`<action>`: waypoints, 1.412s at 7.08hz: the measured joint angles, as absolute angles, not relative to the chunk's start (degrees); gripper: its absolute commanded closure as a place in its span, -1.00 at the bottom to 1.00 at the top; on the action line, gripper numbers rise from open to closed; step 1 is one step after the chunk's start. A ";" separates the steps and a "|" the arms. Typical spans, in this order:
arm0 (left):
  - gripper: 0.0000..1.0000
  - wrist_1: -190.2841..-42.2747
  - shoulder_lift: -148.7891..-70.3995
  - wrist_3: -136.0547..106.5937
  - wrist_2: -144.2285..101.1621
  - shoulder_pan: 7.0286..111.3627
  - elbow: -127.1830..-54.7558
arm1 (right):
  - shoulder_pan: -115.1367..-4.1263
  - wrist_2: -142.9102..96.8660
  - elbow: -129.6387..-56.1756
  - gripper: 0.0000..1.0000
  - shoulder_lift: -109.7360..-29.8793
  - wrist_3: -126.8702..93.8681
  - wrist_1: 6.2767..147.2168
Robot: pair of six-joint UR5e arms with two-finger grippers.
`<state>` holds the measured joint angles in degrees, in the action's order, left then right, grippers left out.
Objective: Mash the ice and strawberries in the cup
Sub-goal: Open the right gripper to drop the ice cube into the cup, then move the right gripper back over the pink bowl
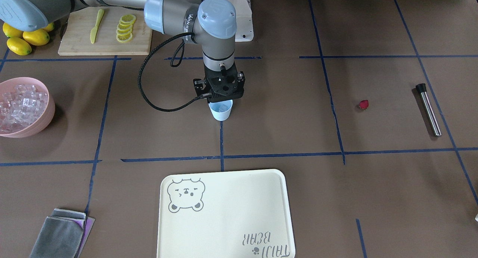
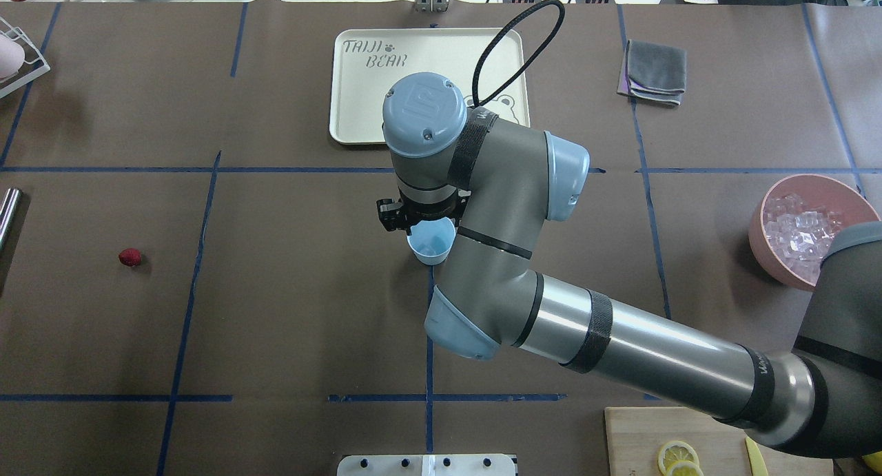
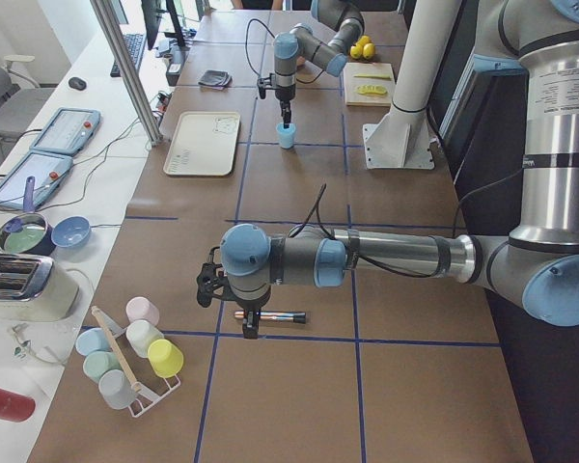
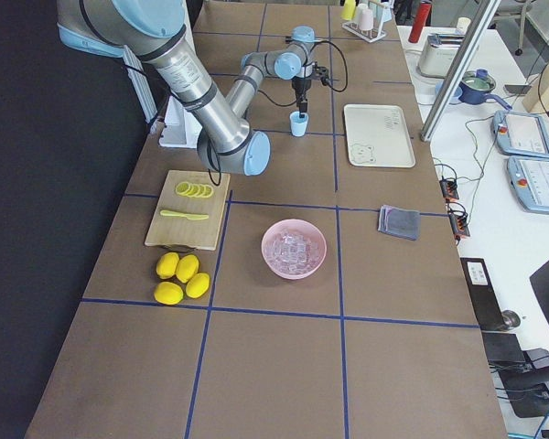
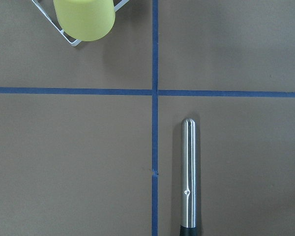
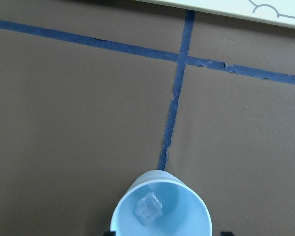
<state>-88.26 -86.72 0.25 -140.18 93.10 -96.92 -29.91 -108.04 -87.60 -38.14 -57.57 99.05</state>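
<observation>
While the right arm hangs upright over the small pale blue tapered cup in the middle of the brown paper-covered bench, the front camera shows you its jaws just above the rim. That placing reads as feeding ice rather than gripping. One small dark red strawberry lies well apart on the bench, not yet in the cup. Near it lies one steel rod-shaped muddler with a black end. One large pink bowl, heaped with clear ice cubes, sits at the opposite side.

Overhead, you count two cups and one berry; the wrist hides most of the jaws.

From the left end, the left arm hovers over the muddler, likely staged to fetch it for mashing. You cannot tell whether its jaws are spread or closed.

From the right end, four yellow lemons sit beside one wooden cutting board.

Your left wrist camera looks straight down on the muddler, with no jaws in shot.

Your right wrist camera finds one single clear cube in the cup. Dark jaw tips stand at either side, spread wide and holding nothing.
</observation>
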 measured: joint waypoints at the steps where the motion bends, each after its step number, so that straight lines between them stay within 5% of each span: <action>1: -1.00 -88.30 -86.74 0.05 -140.19 93.09 -96.94 | -29.94 -108.04 -87.69 -0.99 -38.14 -57.65 99.07; 6: -1.00 -88.31 -86.83 -0.09 -140.24 93.13 -97.00 | -32.70 -108.64 -91.76 -0.99 -36.64 -59.52 103.04; 8: -1.00 -88.33 -86.81 -0.09 -140.27 93.16 -97.16 | -38.16 -110.28 -105.58 -0.99 -42.75 -58.98 112.02; 10: -1.00 -88.31 -86.73 -0.57 -140.25 93.16 -98.02 | -47.51 -116.42 -118.98 -0.99 -57.15 -50.25 113.71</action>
